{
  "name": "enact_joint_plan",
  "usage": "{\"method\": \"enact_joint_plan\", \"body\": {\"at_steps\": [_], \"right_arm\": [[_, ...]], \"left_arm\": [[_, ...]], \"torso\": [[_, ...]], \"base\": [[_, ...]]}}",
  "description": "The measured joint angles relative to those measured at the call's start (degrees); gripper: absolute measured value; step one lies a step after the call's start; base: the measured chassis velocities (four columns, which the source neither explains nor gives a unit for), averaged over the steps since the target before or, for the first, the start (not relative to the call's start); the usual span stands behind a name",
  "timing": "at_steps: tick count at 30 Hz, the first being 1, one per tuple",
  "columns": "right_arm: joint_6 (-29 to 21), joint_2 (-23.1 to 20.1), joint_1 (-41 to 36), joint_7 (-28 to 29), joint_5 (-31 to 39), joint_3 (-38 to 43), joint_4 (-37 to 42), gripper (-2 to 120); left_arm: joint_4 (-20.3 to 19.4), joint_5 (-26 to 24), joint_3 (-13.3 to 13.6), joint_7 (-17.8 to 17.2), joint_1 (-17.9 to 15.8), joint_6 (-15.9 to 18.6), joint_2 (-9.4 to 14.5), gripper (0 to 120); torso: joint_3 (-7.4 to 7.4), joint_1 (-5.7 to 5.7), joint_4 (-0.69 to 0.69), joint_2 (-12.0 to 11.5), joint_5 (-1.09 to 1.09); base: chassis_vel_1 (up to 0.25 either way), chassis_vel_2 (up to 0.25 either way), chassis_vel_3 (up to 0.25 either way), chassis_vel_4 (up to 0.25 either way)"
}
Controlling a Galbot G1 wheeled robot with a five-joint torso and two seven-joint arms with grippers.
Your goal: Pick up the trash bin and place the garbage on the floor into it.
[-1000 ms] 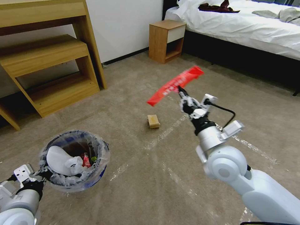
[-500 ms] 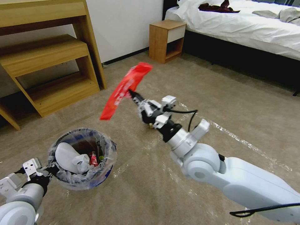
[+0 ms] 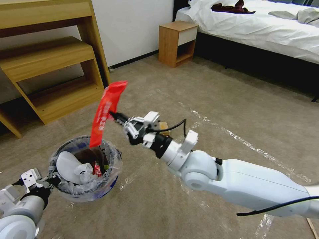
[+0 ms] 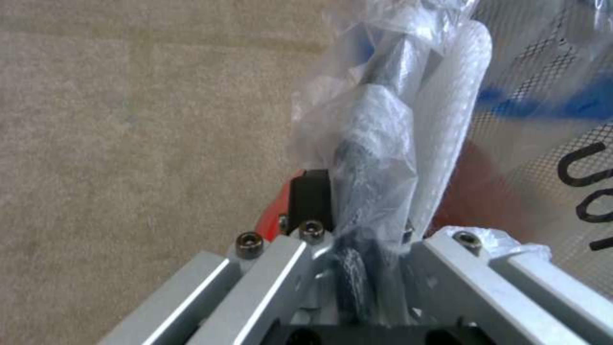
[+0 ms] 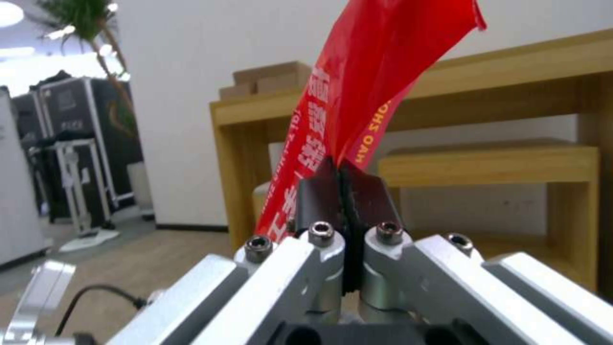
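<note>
The trash bin (image 3: 109, 181), blue outside with a crinkled clear liner, hangs just off the floor (image 3: 159, 205) at the lower left. My left gripper (image 3: 50, 181) is shut on its rim (image 4: 377, 143), the plastic bunched between the fingers (image 4: 310, 196). Inside lie a white slipper (image 3: 68, 164) and a crushed red can (image 3: 97, 168). My right gripper (image 3: 114, 116) is shut on a long red wrapper (image 3: 106, 111), whose lower end dangles over the bin's opening. In the right wrist view the pads (image 5: 319, 191) pinch the wrapper (image 5: 370, 72). A small tan box (image 3: 163, 125) peeks out behind the right wrist.
A wooden desk with low shelves (image 3: 56, 66) stands at the back left, a nightstand (image 3: 176, 43) by the wall and a bed (image 3: 259, 30) at the back right. Shiny tape strips (image 3: 252, 146) cross the carpet.
My right arm has swung left with the red wrapper, from above the tan box to over the bin. The bin in my left gripper has shifted slightly.
</note>
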Motion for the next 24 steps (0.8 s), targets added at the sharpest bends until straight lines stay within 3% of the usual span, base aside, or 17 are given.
{"method": "enact_joint_plan", "body": {"at_steps": [24], "right_arm": [[0.9,6.9,2.4,-2.5,-12.4,-9.8,-12.4,0]], "left_arm": [[-1.3,-0.4,-0.9,-0.1,0.4,-0.3,-0.9,0]], "torso": [[0.0,0.0,-0.01,0.0,0.0]], "base": [[0.0,0.0,0.0,0.0]]}}
